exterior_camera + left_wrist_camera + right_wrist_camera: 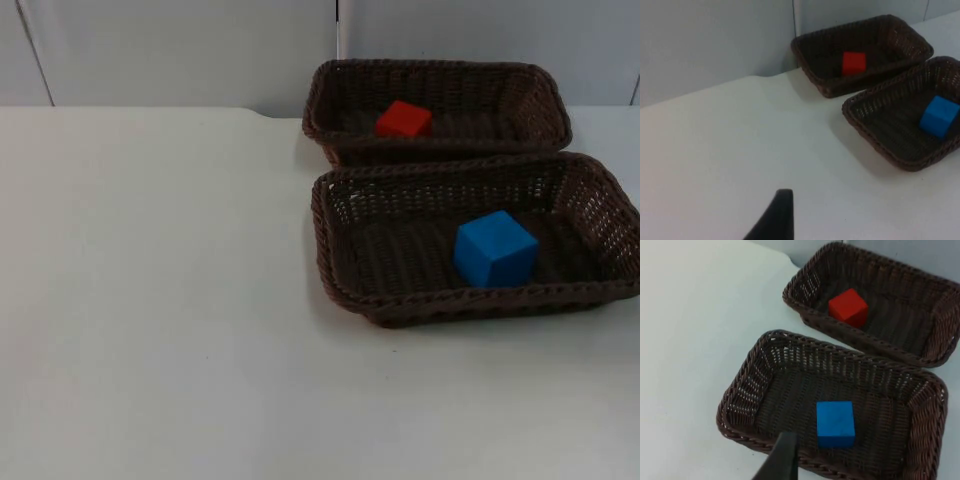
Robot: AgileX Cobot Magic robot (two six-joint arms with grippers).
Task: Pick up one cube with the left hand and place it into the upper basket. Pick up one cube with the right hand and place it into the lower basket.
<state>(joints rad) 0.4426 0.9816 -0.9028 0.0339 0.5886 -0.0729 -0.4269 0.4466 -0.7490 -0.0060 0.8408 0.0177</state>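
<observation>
Already sorted: red cube (pixel 404 119) in upper basket (pixel 330 95), blue cube (pixel 495 248) in lower basket (pixel 330 235), right of frame. Cubes look light, rigid; grip opposite flat faces. Claw states: cannot tell.

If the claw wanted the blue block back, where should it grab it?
Probably from straight above, pinching two opposite flat sides of the blue block. It sits upright on the floor of the lower basket, clear of the woven walls, so its top and sides are open, while those walls would block a sideways reach.
</observation>
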